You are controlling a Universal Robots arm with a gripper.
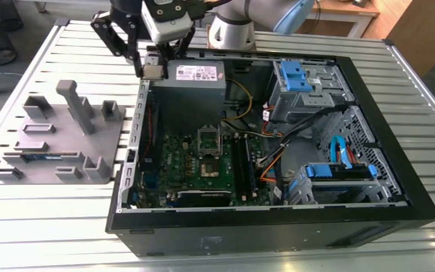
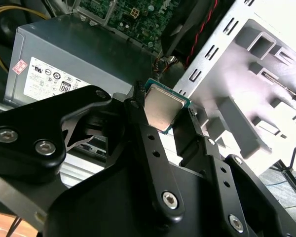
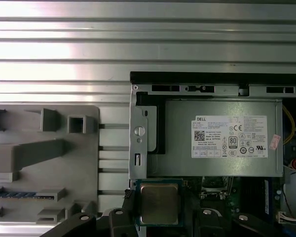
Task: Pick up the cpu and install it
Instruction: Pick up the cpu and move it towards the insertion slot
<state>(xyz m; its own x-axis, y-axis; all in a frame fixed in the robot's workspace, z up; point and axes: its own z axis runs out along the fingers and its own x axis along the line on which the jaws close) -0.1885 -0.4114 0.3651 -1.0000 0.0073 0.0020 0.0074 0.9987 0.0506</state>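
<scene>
Cpu (image 3: 159, 203) - clamped by two opposite edges in the hand (image 2: 164, 111), shut tight on it, metal top left bare, probably to spare its underside - raised clear, just beside a corner of the grey power box (image 3: 212, 138) in the open case (image 1: 293, 229).

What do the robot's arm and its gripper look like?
The arm has rounded silver-grey joints with a light blue cap. The gripper is matt black, built of flat linked bars with silver hex bolts and small round holes.
</scene>
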